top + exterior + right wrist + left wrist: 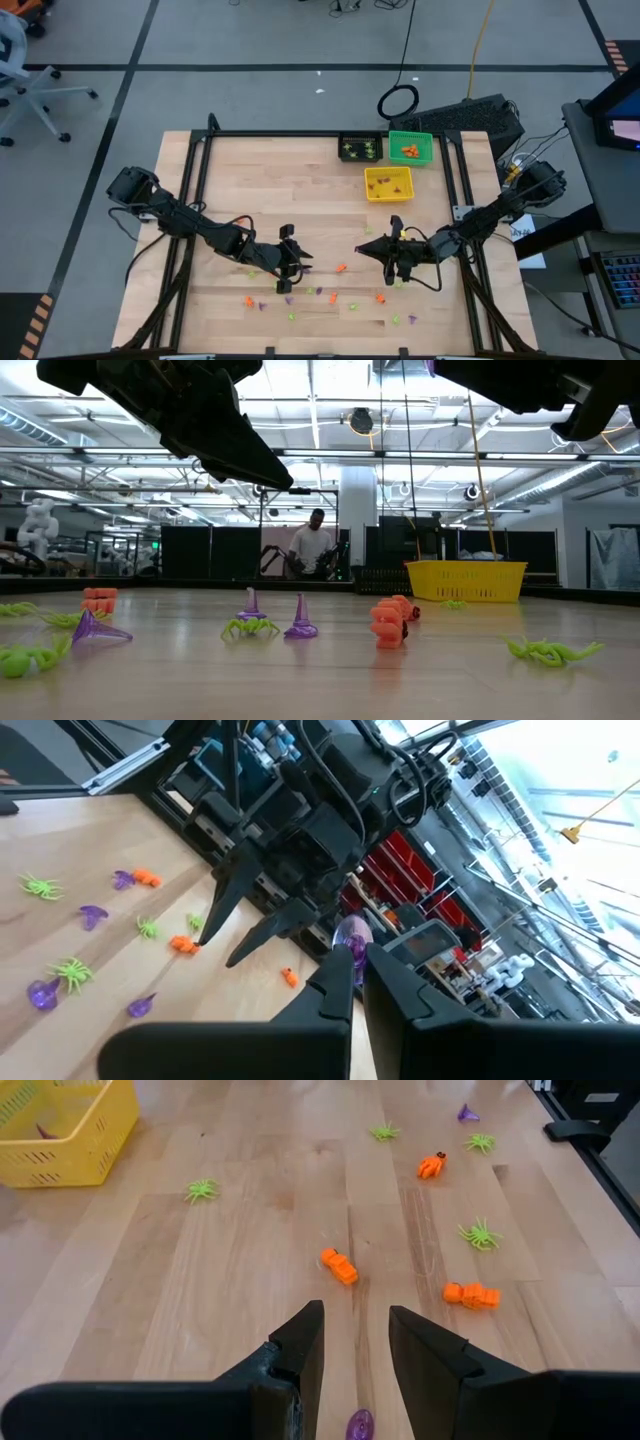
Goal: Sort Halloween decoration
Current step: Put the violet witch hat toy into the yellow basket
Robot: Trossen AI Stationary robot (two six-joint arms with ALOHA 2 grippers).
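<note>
Tiny orange, purple and light-green Halloween trinkets lie scattered over the near half of the wooden table (250, 170), among them an orange one (339, 1266) and a green spider (480, 1234). My left gripper (297, 262) (355, 1330) hovers open above them. A purple trinket (358, 1426) lies on the table below its fingers, untouched. My right gripper (362, 250) (358, 955) faces it across a gap, raised above the table and shut on a purple trinket (352, 932). My right gripper pinches the purple trinket's lower part (354, 948) between its two fingertips. The rest of the trinket sticks out beyond the tips. The fingers lie about level and point toward the table's left side. The trinket is lifted clear of the table.
Three square bins stand at the far right of the table: black (360, 148), green (410, 147) and yellow (388, 183) (60, 1130). A dark frame rail (195, 180) runs along the table's sides. A person (312, 545) stands in the room far behind.
</note>
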